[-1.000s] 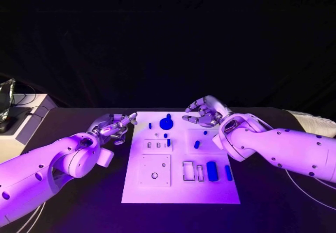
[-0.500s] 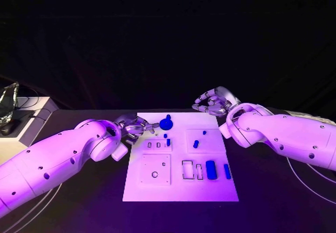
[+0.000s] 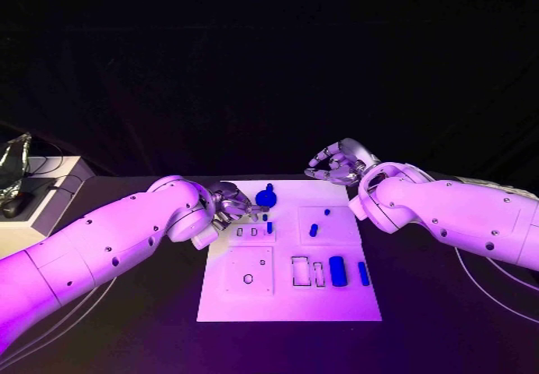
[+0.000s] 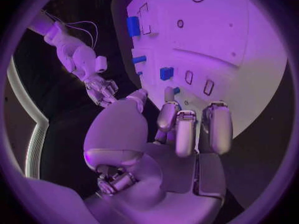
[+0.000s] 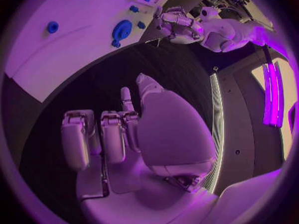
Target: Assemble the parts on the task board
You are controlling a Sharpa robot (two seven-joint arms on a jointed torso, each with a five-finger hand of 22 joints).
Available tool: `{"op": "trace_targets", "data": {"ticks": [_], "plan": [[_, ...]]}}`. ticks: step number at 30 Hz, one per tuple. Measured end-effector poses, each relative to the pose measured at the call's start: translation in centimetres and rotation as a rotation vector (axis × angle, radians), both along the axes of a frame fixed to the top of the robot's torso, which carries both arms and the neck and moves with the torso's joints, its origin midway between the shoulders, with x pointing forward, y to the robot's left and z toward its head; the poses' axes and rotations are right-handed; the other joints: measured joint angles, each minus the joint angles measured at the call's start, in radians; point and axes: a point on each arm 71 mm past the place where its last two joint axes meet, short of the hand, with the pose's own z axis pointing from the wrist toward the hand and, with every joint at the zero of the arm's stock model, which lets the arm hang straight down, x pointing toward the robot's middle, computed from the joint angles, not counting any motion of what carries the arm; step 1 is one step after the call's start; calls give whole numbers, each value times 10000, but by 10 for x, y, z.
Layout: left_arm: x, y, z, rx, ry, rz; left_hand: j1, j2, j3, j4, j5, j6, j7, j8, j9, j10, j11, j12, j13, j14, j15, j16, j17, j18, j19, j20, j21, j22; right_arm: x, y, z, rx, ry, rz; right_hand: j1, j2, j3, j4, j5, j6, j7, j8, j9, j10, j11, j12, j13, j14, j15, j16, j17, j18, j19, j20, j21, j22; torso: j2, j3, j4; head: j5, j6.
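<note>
The task board lies in the middle of the black bench. The left hand is over the board's far left corner, its fingers apart and holding nothing; a small blue part stands in the board just beyond the fingertips. The right hand hovers past the far right corner, away from the round blue part, fingers spread and empty.
</note>
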Motion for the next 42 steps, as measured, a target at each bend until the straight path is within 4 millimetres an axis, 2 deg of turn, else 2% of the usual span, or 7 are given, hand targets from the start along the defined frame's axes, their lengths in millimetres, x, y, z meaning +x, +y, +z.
{"op": "trace_targets", "data": {"ticks": [3, 6, 16, 42], "plan": [[0, -8, 2, 233, -3, -227, 205, -148, 349, -2, 0, 0, 0, -101, 75, 0, -1, 27, 82, 0, 0, 0, 0, 1, 21, 21, 36, 66, 1, 0, -1, -92, 35, -19, 36, -36, 16, -16, 26, 0, 0, 0, 12, 0, 0, 0, 0, 0, 0, 0, 0, 0, 0, 0, 0, 0, 2, 0, -5, -17, -11], [0, -16, 5, 390, -16, -454, 365, -299, 797, 2, 0, -36, 35, -229, 145, -37, 35, 27, 96, 0, 0, 0, 0, -155, 36, 36, 61, 68, 1, 1, -1, -167, 70, -34, 33, -39, 55, -1, 26, -33, 33, 0, 24, 0, 0, 0, -1, 0, 0, 0, 0, 0, 0, 0, 0, 0, 11, 0, -10, -39, -17], [3, -25, 7, 963, 21, -789, 98, -570, 1196, 11, 0, -12, 59, -344, 253, -96, 91, 27, 65, 37, 37, 0, -1, -154, 36, 36, 61, 67, 2, 1, -2, -317, 155, -94, -4, -76, 55, -1, 26, -32, 33, 0, 24, 0, 0, 0, -2, 0, 0, 0, 0, 0, 0, 0, 0, 8, 19, -6, 1, -83, -55], [8, -31, 2, 1878, 407, -1079, -48, -529, 1224, 38, 0, 3, 73, -344, 308, -185, 99, -72, -74, 36, 38, -2, -3, -151, 71, 72, 60, 65, 4, 2, -3, -449, 243, -135, -4, -76, 54, -1, 66, -31, 33, 0, 54, 0, 0, -1, -2, 0, 0, 0, 0, 2, 1, 1, 0, 5, 46, -37, 10, -52, -156]]}}
